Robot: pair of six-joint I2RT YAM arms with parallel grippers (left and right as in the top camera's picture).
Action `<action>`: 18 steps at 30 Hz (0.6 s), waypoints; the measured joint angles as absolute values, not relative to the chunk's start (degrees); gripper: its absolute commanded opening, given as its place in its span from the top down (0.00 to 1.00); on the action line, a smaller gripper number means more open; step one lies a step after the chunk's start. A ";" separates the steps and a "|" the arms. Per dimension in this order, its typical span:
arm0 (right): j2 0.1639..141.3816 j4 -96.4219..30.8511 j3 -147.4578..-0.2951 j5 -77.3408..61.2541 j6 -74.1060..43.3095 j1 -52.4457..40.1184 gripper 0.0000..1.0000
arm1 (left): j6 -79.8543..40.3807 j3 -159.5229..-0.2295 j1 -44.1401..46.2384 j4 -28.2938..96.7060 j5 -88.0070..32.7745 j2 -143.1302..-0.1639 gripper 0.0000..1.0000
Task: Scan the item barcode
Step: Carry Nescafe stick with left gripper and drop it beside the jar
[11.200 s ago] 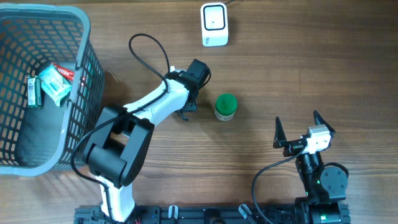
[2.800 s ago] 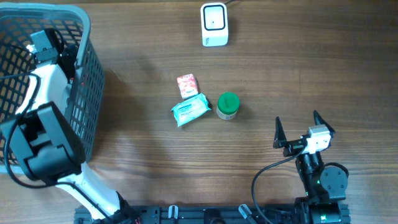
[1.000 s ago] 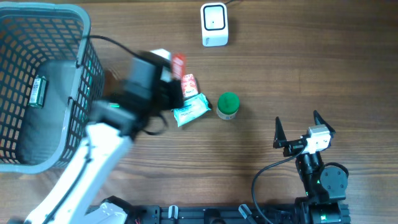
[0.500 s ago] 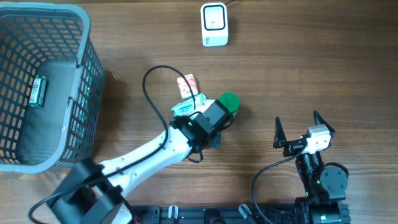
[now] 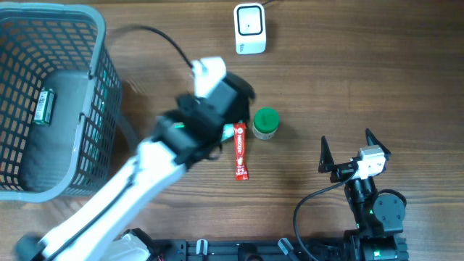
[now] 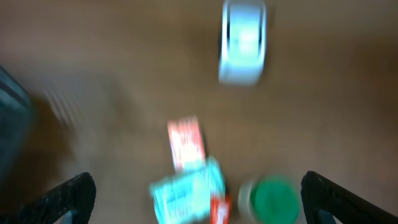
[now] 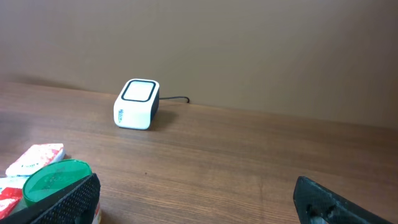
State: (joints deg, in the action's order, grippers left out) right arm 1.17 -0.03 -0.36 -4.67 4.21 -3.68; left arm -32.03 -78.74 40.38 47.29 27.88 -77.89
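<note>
Packet (image 5: 240,151), red stick, lies loose on the bench (image 5: 362,72) just left of the green-lidded jar (image 5: 264,123), scanner (image 5: 250,28) well beyond, far side. Probably staged for scanning. Your left claw (image 6: 198,196) hangs above, spread wide, empty. Your right claw (image 5: 345,141) is wide too, empty.

Matt wood, smooth plastics.
Grained wooden worktop (image 5: 362,87); grey plastic mesh basket (image 5: 101,72); glossy white plastic scanner (image 5: 250,29); shiny red sachet (image 5: 241,151).

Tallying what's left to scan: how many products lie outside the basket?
4: green-lidded jar mid-table, red stick pack at its left, teal pouch and red-white packet further left; the arm may hide more.
</note>
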 measured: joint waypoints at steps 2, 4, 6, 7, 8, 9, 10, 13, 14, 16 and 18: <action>1.17 -0.03 -0.36 -4.67 4.21 -3.68 0.00 | -30.57 -81.89 37.95 47.00 30.87 -74.37 0.00; 1.17 -0.03 -0.36 -4.67 4.21 -3.68 0.00 | -30.11 -83.61 34.02 45.98 33.61 -71.11 0.00; 1.17 -0.03 -0.36 -4.67 4.21 -3.68 0.00 | -31.64 -84.18 27.97 45.21 35.70 -68.16 0.00; 1.17 -0.03 -0.36 -4.64 4.21 -3.68 0.00 | -33.34 -84.18 24.88 45.21 36.03 -67.24 0.00; 1.17 -0.03 -0.36 -4.67 4.21 -3.68 0.00 | -35.00 -84.18 21.93 45.45 36.60 -66.65 0.00; 1.17 -0.03 -0.36 -4.67 4.21 -3.68 0.00 | -37.87 -84.18 17.52 45.47 36.56 -66.22 0.00; 1.17 -0.03 -0.36 -4.67 4.21 -3.68 0.00 | -41.08 -84.18 13.15 45.50 35.68 -66.08 0.00; 1.17 -0.03 -0.36 -4.67 4.21 -3.68 0.00 | -55.16 -84.18 -1.15 46.46 30.02 -66.96 0.00; 1.17 -0.03 -0.36 -4.64 4.21 -3.68 0.00 | -58.30 -84.18 -3.44 46.52 28.73 -67.44 0.00; 1.17 -0.03 -0.36 -4.62 4.21 -3.70 0.00 | -66.72 -84.18 -9.45 46.65 23.49 -68.88 0.00; 1.17 -0.03 -0.36 -4.67 4.21 -3.64 0.00 | -76.20 -84.18 -15.20 47.55 19.03 -71.46 0.00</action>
